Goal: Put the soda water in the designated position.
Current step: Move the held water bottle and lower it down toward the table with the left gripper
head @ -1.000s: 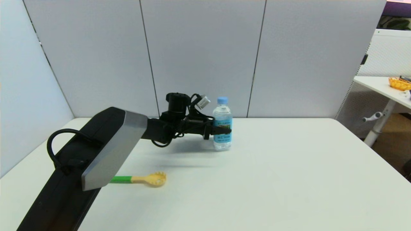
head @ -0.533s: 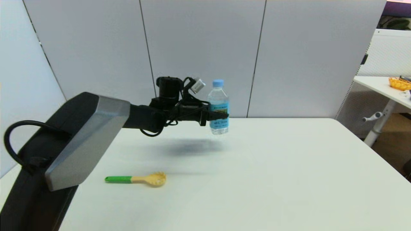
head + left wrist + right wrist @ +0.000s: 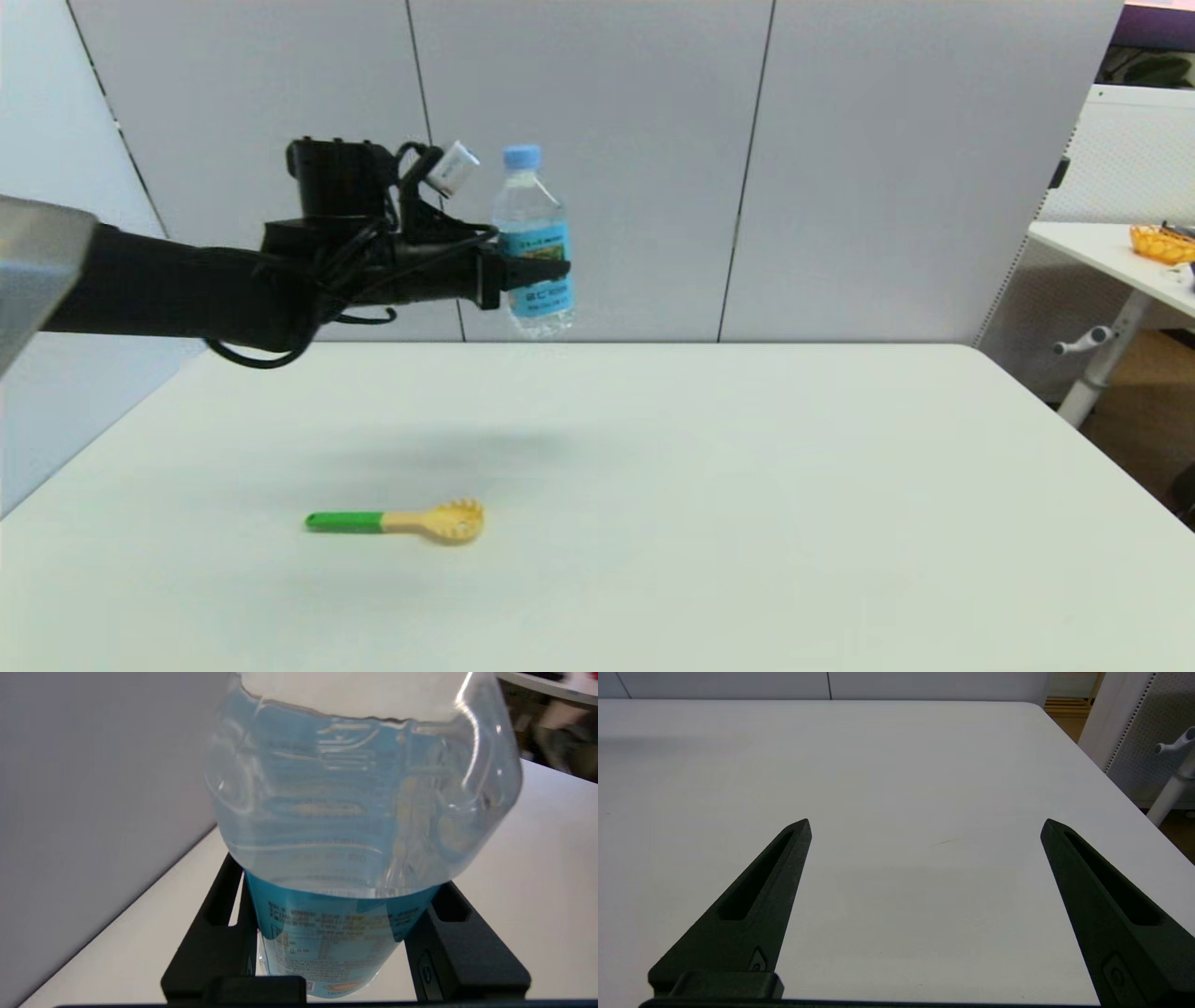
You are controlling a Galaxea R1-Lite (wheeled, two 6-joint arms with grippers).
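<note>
The left gripper [image 3: 537,272] is clamped on the blue label of the small clear plastic soda water bottle with a light blue cap [image 3: 533,245], holding it upright in the air, well above the white table [image 3: 747,485]. A green-handled yellow pasta spoon [image 3: 397,521] lies on the table, nearer the robot. The right gripper [image 3: 924,826] hovers low over bare tabletop, fingers spread wide apart.
</note>
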